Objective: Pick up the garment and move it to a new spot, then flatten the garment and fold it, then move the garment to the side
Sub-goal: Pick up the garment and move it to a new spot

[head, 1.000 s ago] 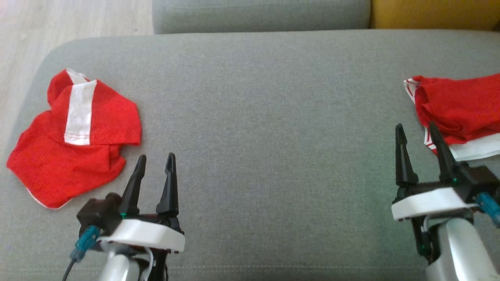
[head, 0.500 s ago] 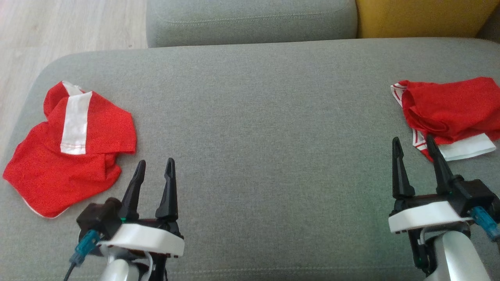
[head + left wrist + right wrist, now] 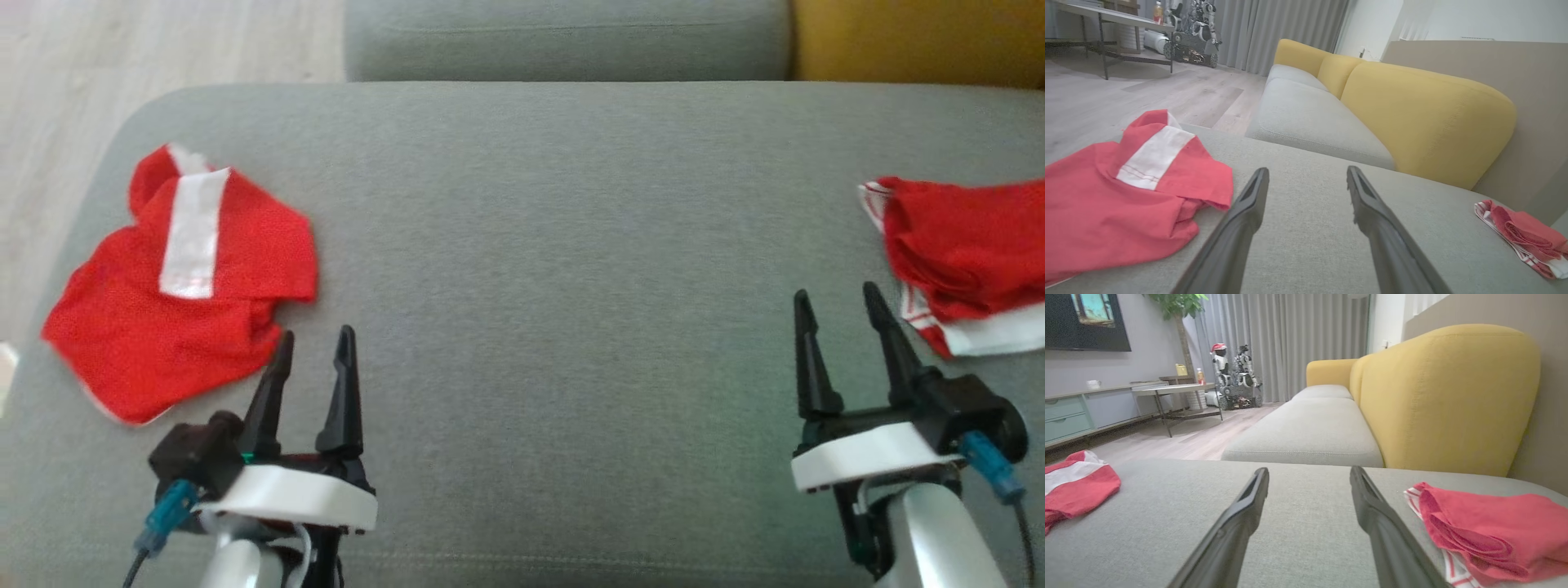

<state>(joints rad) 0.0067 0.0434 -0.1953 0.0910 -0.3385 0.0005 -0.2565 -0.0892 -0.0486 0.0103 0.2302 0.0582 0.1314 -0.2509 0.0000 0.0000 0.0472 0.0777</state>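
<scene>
**So, two red garments on a grey couch, both pincers empty**

Okay, we're looking down at a wide grey seat cushion (image 3: 571, 245) with a fine woven texture, rounded corners and a stitched seam along the near edge. A crumpled red garment (image 3: 163, 343) sits at its left end. The fabric is a mesh-like sporty knit, bunched into a lumpy heap with one flap folded over, and a flat white stripe (image 3: 194, 233) runs down that flap. A thin white trim peeks out along its lower hem.

Our left gripper (image 3: 317, 335) hovers just beside that heap. Its two long, dark, tapering fingers are spread apart with nothing between them. One fingertip is close to the garment's near edge, and from the head view we can't tell if it touches. The left wrist view shows the fabric clear of the fingers.

Over at the right end lies a second red piece, a folded red garment (image 3: 971, 245). It's a tidier stack of soft layers, with white banding and thin red stripes at its edge. Our right gripper (image 3: 837, 292) is near it, fingers parted too and holding nothing.

Behind the cushion we see another grey seat cushion (image 3: 563, 37), a smooth, puffy yellow backrest (image 3: 1425, 118) and pale wood-plank floor (image 3: 163, 41).
</scene>
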